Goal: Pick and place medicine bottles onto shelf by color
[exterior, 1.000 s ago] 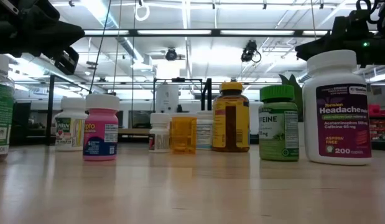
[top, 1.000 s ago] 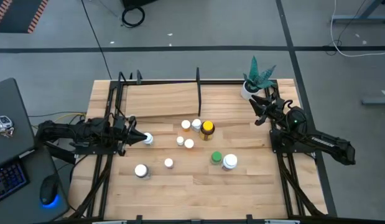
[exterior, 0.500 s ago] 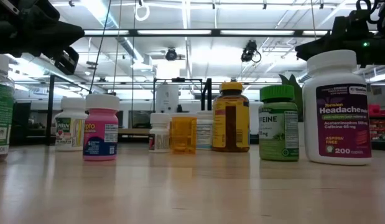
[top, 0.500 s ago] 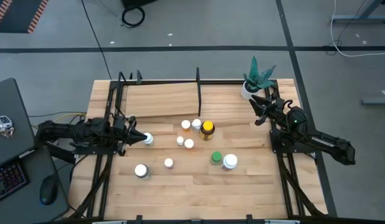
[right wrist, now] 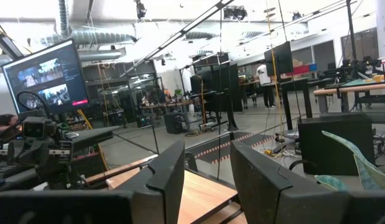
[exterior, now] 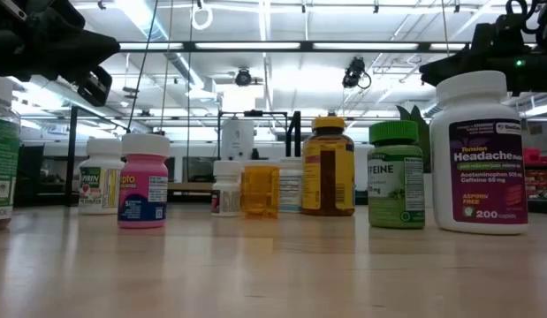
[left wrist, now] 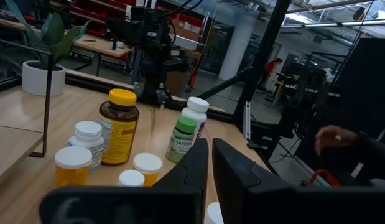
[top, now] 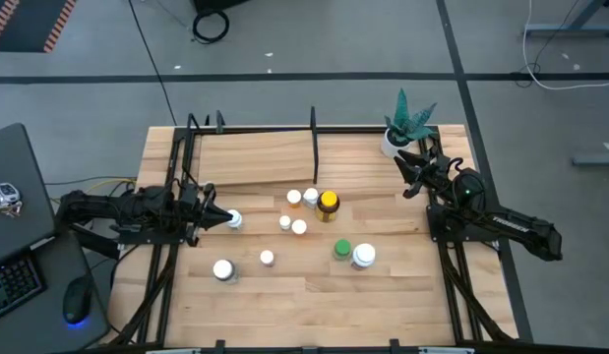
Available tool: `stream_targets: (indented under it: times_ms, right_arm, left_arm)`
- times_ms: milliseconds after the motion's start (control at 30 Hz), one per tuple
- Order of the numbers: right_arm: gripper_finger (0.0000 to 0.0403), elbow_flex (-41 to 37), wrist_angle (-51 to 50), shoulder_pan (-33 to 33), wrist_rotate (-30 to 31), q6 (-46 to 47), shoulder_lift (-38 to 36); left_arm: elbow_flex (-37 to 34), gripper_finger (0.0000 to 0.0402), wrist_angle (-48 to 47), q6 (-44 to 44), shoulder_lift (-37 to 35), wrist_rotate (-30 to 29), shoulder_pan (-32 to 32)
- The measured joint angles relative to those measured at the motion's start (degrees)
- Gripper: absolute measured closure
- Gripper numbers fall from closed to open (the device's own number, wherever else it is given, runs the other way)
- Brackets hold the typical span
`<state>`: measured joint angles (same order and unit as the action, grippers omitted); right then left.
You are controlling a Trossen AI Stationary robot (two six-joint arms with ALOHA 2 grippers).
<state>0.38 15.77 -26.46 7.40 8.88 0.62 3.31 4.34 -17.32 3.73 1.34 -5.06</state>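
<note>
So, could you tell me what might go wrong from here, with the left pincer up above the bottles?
The left pincer is shut with its tip in the air well above the bottles, holding nothing; coming down on one could topple it or slide it away.

The white, orange and yellow-capped amber bottles stand tightly clustered, so reaching for one may knock its neighbours.

The right pincer sits close to the white pot with the green plant and could clip it.

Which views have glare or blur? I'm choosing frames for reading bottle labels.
Low view: bright ceiling lights glare behind, yet the headache bottle label reads sharply. Left wrist view: the left gripper is blurred up close. High view: even light, labels hidden.
</note>
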Motion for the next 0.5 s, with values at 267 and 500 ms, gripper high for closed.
stream_targets:
  times_ms: [267,500]
  right_arm:
    - [0.0266,0.00,0.00,0.00,0.00,0.00,0.02]
    - [0.0266,0.00,0.02,0.00,0.00,-0.02,0.00]
  left_arm:
    - [0.00,0.0363,0.00,0.00,0.01,-0.01,-0.01]
    - [0.01,0.0369,0.00,0.00,0.01,-0.02,-0.02]
